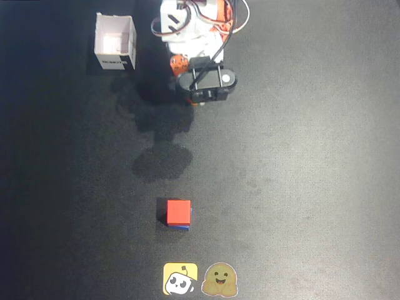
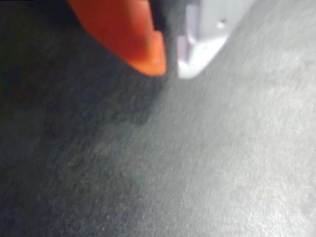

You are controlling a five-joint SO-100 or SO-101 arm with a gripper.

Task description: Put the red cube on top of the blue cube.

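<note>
Wrist view: the gripper (image 2: 170, 69) enters from the top edge, one orange finger (image 2: 133, 39) on the left and one white finger (image 2: 202, 44) on the right. Their tips stand almost together, with only a thin dark slit between them, and nothing is held there. Both tips hover just above the table (image 2: 197, 163), a dark grey, finely textured mat, and a soft shadow lies under the orange finger. No cube appears in this view.

Overhead view: the arm (image 1: 203, 75) is folded near the far edge of the table (image 1: 312, 156), its white base at the top of the picture, with black cables looped over it and a black wrist part in front. The fingertips themselves just peek out below the wrist part here. Blurred shadows of the arm fall on the mat just below it.

A white open box (image 1: 115, 42) stands at the far edge, to the left of the arm's base.

The red cube (image 1: 179, 212) lies well apart from the arm, toward the near edge and about midway across. It sits on top of the blue cube (image 1: 182, 227), of which only a narrow blue strip shows along the red cube's lower and right sides.

At the near edge, just below the cubes, two stickers lie side by side: a yellow sticker (image 1: 180, 279) with a white figure and a brown smiling sticker (image 1: 220, 280).

The mat fills both pictures; no room beyond it is visible.
</note>
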